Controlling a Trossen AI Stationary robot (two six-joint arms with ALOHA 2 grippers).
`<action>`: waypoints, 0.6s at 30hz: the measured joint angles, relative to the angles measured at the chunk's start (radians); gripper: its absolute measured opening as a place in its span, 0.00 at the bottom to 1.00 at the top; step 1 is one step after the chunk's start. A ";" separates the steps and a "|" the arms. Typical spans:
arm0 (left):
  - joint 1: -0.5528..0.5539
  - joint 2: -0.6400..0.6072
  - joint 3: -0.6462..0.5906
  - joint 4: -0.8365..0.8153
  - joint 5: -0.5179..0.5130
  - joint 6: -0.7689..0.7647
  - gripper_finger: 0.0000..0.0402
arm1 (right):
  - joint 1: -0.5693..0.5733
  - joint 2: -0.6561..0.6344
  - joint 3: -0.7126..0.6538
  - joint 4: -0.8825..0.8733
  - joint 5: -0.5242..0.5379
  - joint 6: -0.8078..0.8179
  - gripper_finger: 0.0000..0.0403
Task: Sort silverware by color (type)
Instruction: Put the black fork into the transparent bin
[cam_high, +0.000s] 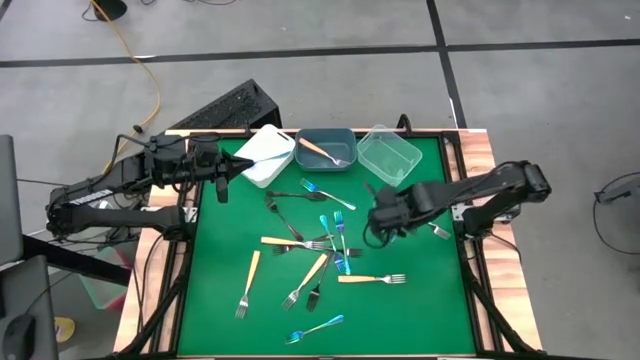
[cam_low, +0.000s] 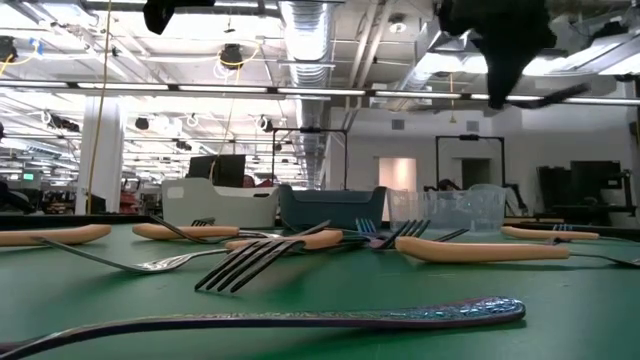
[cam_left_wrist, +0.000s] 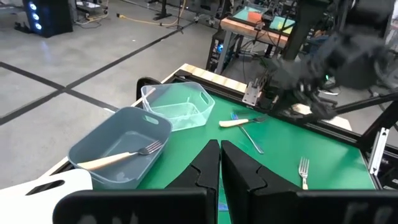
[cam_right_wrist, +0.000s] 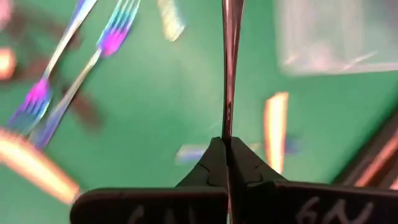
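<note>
Over on the left, the left gripper (cam_high: 243, 161) hangs above the table's back-left corner with its fingers pressed together, holding nothing, its tip by the white bin (cam_high: 264, 156). Next along the back edge sits the grey-blue bin (cam_high: 325, 149) with one orange-handled fork (cam_high: 322, 152) lying inside, then the clear bin (cam_high: 389, 155). The silverware (cam_high: 310, 255) lies scattered across the middle of the green mat (cam_high: 420, 300): blue, orange and dark-handled forks, several crossing one another. Further right, the right gripper (cam_high: 381, 228) hovers well above the mat in front of the clear bin, fingers clamped on a thin dark utensil (cam_right_wrist: 231, 56) whose slim shaft sticks straight out from between them.
</note>
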 joint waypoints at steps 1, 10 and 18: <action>0.000 0.000 0.000 0.000 -0.001 0.000 0.00 | -0.014 -0.022 0.000 -0.005 0.044 0.007 0.01; 0.000 0.000 0.000 0.001 -0.025 0.000 0.00 | -0.223 -0.146 -0.021 0.128 0.399 -0.143 0.01; 0.000 0.000 0.000 0.001 -0.049 -0.001 0.00 | -0.457 -0.146 -0.157 0.464 0.371 -0.446 0.01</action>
